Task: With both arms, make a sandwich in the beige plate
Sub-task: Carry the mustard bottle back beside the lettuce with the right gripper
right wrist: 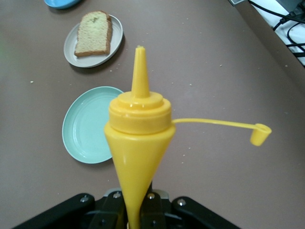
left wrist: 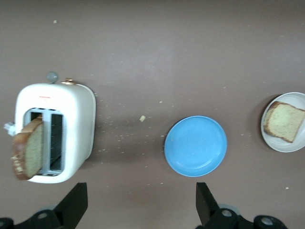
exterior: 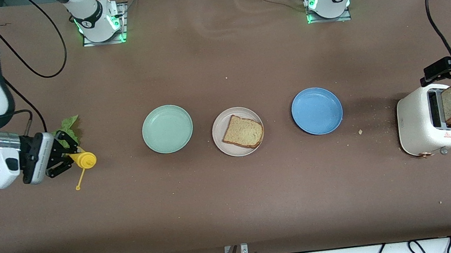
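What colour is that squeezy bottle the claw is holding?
Yellow: bottle, nozzle and dangling cap alike. The right wrist view shows it best, gripped by the right claw.

front: high, looks down across the table (exterior: 236, 211) at both bases | left wrist: looks down on toaster (left wrist: 55, 131) | right wrist: close on yellow bottle (right wrist: 138, 143) | shared: beige plate (exterior: 219, 142) with bread
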{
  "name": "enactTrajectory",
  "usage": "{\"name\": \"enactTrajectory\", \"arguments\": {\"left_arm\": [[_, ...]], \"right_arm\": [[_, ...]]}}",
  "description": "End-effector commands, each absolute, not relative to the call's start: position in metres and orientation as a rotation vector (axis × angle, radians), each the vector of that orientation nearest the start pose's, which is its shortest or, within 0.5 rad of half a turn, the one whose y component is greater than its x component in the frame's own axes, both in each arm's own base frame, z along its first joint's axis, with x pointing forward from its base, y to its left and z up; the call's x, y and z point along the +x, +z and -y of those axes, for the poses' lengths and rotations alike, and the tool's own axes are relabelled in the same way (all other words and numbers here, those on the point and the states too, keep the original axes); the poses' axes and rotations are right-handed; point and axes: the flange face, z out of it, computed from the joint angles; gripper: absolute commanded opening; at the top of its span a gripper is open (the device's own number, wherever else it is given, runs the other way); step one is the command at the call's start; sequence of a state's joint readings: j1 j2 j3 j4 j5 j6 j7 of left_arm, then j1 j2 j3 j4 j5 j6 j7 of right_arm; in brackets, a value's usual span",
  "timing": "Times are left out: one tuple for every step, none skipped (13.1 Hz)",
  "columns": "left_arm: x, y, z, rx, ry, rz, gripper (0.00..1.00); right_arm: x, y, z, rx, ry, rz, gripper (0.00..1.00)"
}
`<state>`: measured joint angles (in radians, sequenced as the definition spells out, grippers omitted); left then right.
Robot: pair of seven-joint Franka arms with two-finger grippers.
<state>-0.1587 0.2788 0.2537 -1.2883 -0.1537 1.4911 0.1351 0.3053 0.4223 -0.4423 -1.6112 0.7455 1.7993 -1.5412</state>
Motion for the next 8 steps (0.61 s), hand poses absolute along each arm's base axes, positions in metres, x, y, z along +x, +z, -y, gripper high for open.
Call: {"name": "enactTrajectory", "arguments": {"left_arm": [[0.622,0.605,0.009,-3.175,0.066,-0.074,1.0],[0.618,0.612,0.013,-3.176,0.051,-0.084,1.0],[0.613,0.62,0.013,-3.18,0.032,-0.08,1.0],[0.609,0.626,0.013,-3.186,0.017,-0.081,1.0],[0.606,0.63,0.014,-3.178,0.01,-0.08,1.0],[0.604,0.632,0.014,-3.175,0.005,-0.081,1.0],[0.6,0.631,0.01,-3.157,0.006,-0.073,1.0],[0.595,0.63,0.007,-3.133,0.011,-0.072,1.0]], "right_arm": [[0.62,0.372,0.026,-2.077,-0.53,1.415,0.0],[0.608,0.348,0.04,-2.027,-0.608,1.38,0.0],[0.597,0.327,0.052,-1.979,-0.697,1.342,0.0],[0.589,0.31,0.06,-1.948,-0.736,1.345,0.0],[0.583,0.297,0.064,-1.913,-0.746,1.376,0.0],[0.578,0.286,0.069,-1.872,-0.748,1.392,0.0],[0.575,0.275,0.073,-1.839,-0.75,1.407,0.0],[0.571,0.261,0.083,-1.816,-0.767,1.436,0.0]]}}
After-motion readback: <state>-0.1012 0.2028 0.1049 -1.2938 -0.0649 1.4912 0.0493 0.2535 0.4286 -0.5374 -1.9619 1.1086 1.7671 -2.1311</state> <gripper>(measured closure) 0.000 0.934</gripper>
